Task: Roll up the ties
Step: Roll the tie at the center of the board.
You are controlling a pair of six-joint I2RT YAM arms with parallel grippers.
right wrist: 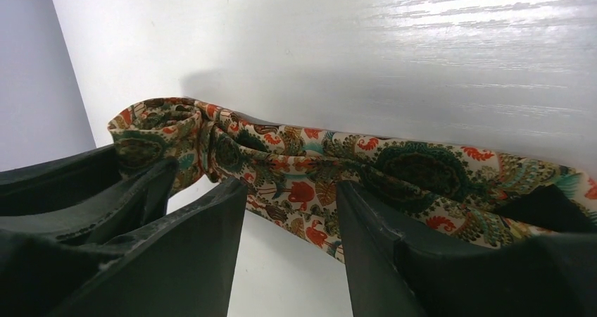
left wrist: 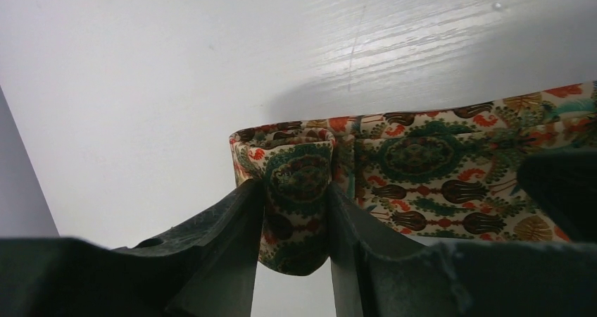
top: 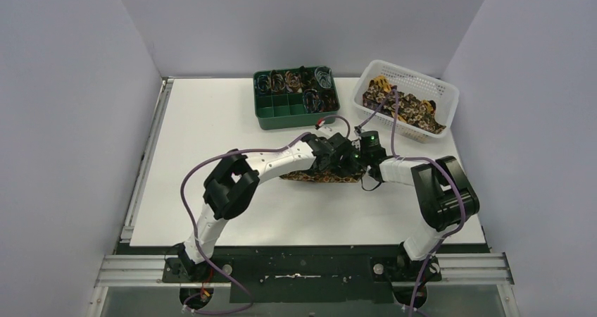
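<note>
A printed tie [top: 304,177] lies as a strip on the white table, mid-table. One end is folded into a small roll [left wrist: 299,179]. My left gripper [left wrist: 296,197] is shut on that roll, one finger on each side. The flat strip [left wrist: 450,169] runs off to the right. My right gripper [right wrist: 291,190] is part shut just beside the roll [right wrist: 158,127], its tips straddling the near edge of the strip [right wrist: 394,165]. In the top view both grippers meet over the tie, left gripper [top: 336,156] and right gripper [top: 357,159]. More ties [top: 412,106] fill the white basket.
A green compartment tray [top: 276,117] holding coiled ties and thin coloured loops stands at the back centre. A white basket [top: 445,100] sits at the back right. Grey walls close in the table on three sides.
</note>
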